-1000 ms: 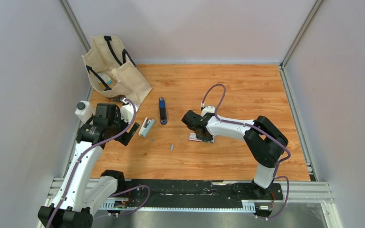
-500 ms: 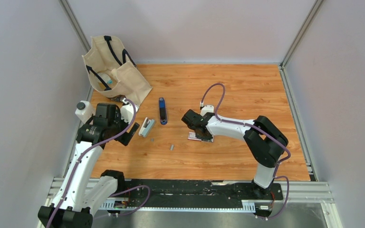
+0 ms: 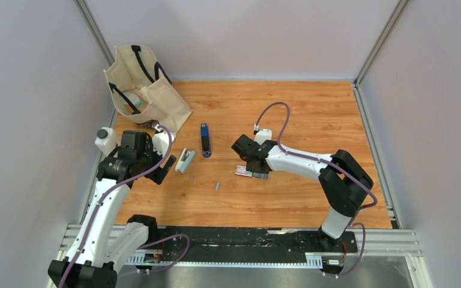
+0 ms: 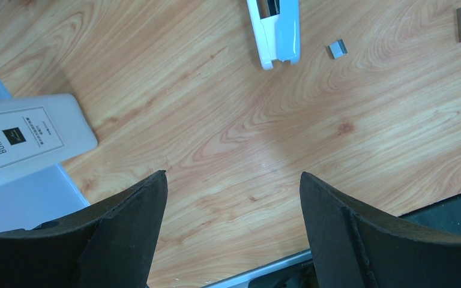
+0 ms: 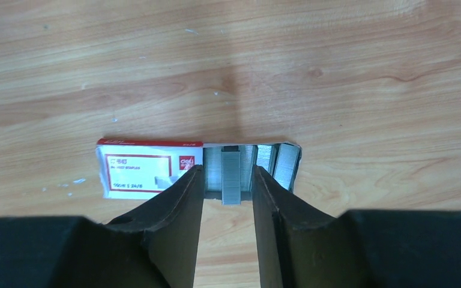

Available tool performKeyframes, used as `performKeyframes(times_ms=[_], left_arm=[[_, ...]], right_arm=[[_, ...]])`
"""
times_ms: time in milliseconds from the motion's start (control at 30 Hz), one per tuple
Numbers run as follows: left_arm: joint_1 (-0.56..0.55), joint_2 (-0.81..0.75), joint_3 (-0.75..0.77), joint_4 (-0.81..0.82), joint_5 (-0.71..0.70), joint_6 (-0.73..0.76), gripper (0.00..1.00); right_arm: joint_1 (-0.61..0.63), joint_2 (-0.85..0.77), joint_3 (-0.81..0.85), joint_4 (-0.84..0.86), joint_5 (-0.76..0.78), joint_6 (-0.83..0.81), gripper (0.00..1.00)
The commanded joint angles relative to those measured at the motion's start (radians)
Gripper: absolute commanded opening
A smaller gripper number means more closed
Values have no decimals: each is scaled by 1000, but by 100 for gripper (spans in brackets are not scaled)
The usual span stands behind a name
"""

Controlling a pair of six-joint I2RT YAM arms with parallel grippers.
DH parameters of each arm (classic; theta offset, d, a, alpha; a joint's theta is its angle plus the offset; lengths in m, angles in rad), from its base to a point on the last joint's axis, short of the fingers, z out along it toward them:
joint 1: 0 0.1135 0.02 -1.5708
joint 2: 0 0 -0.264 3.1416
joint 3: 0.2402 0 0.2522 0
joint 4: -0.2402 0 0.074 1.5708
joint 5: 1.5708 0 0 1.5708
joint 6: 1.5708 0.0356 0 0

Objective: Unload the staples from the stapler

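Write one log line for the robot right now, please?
left gripper: open, empty | right gripper: open around staples | staples: lying in open box

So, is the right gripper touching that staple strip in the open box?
Apart. The right wrist view shows the staple strip lying between the fingers of the right gripper, with a visible gap on each side.

The right arm (image 3: 303, 161) stretches out low, the right gripper (image 5: 228, 174) over the open end of the box (image 5: 147, 171), jaws parted narrowly, apparently pinching nothing. Well left of the box, the left gripper (image 4: 233, 175) hovers, jaws spread wide.
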Motion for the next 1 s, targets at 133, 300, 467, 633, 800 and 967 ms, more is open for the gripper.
performKeyframes(times_ms=[133, 300, 467, 633, 800, 967], left_arm=[[4, -6, 0, 12, 23, 12, 89], [4, 2, 0, 11, 26, 13, 89], [4, 9, 4, 11, 32, 12, 89], [4, 14, 6, 15, 37, 5, 89], [6, 11, 7, 14, 36, 7, 89], [4, 11, 6, 12, 32, 10, 89]], right_arm=[[3, -93, -1, 18, -2, -12, 32], [3, -112, -29, 21, -34, -5, 18], [3, -135, -92, 59, -101, 9, 10], [3, -124, -122, 90, -143, 14, 8], [4, -103, -106, 95, -148, 3, 8], [0, -89, -90, 90, -135, -5, 8]])
